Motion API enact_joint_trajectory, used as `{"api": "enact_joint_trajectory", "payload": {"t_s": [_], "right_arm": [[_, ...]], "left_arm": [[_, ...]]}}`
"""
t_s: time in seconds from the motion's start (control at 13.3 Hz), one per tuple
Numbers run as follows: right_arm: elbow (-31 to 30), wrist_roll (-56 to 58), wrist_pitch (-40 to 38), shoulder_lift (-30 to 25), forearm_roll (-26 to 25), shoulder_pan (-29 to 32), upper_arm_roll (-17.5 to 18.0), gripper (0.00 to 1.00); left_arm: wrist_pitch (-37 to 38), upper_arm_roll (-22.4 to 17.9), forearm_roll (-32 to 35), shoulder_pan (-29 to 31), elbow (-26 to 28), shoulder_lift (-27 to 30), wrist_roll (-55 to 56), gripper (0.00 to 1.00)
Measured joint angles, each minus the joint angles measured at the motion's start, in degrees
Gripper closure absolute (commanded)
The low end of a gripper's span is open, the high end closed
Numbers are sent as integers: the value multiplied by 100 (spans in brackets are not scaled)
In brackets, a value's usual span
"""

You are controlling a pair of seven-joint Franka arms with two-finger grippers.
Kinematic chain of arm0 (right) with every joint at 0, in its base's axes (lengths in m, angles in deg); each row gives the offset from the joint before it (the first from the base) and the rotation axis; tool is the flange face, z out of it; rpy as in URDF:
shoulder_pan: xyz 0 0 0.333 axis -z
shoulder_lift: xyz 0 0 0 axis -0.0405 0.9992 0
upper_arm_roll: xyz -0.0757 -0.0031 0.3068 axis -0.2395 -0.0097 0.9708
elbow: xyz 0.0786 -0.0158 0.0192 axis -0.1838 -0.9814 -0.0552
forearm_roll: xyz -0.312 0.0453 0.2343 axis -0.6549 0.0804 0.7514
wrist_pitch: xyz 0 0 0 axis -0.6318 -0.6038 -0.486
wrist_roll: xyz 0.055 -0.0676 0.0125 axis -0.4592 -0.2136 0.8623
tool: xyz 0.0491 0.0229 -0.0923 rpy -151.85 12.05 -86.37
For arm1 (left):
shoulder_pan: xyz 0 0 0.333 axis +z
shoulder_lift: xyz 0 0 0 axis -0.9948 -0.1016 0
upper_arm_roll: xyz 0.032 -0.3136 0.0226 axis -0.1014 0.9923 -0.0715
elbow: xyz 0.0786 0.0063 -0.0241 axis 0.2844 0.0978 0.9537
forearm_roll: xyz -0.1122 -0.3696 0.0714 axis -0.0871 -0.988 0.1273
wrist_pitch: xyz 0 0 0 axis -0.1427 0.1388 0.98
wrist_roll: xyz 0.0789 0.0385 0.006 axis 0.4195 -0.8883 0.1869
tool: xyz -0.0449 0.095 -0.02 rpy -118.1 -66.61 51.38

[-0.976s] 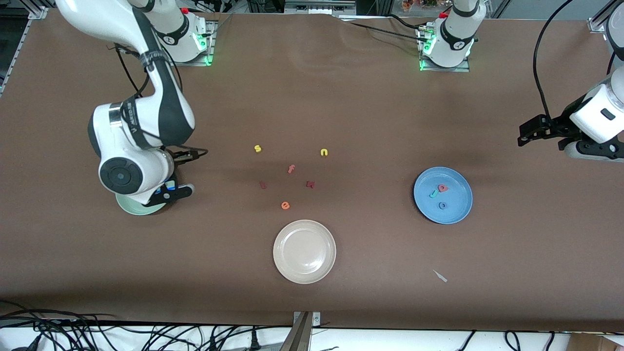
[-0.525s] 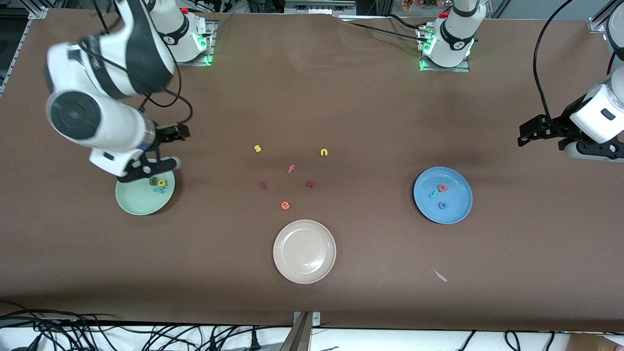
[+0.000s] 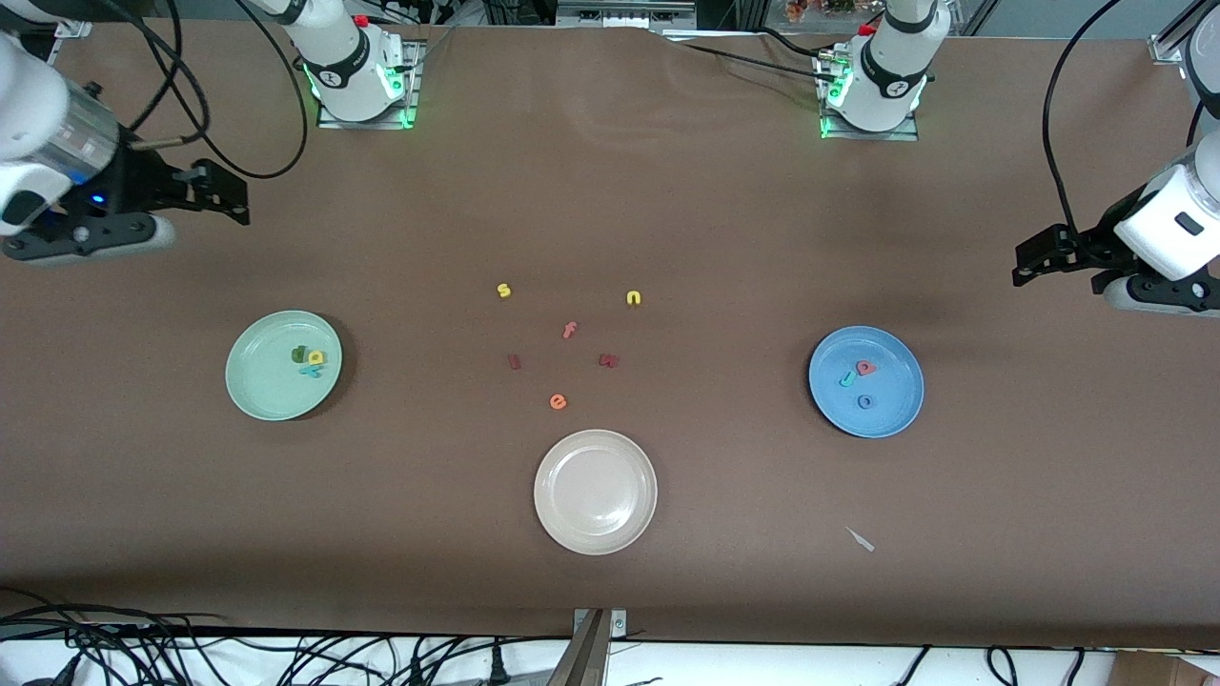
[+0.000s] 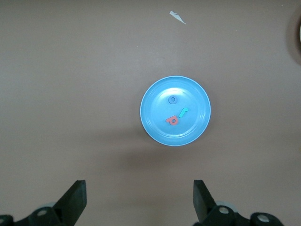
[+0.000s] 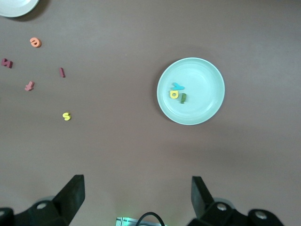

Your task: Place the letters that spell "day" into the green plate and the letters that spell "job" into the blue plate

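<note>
Counter (image 3: pixel 667 191) — green plate (image 3: pixel 257 395) at 9 o'clock holds d, a, y (image 3: pixel 310 360); blue plate (image 3: pixel 891 412) at 3 o'clock holds j, o, b (image 3: pixel 861 379).

Both grippers — right gripper (image 5: pixel 136 197), left gripper (image 4: pixel 140 200) — wide, empty, high over counter ends.

Letters look light, stiff; pinch across flat sides.

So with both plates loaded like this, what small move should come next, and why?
Probably none beyond parking: the dark green d, yellow a and teal y lie in the round mint-green plate; j, o and b lie in the round blue plate. Both grippers, right and left, are open and empty.
</note>
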Motion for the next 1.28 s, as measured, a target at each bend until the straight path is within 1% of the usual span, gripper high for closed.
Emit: {"api": "enact_joint_trajectory", "payload": {"t_s": [0.3,0.53,0.9,1.28], "right_arm": [[-38,-32,5,-39,0,113,44,0],[-61,-348,5,-40,0,206,56,0],[-127,-440,5,-37,0,207,161,0],[-137,-443,5,-31,0,206,170,0]], "left_arm": [[0,0,0,0,0,0,0,0],[0,0,0,0,0,0,0,0],[0,0,0,0,0,0,0,0],[0,0,0,0,0,0,0,0]]}}
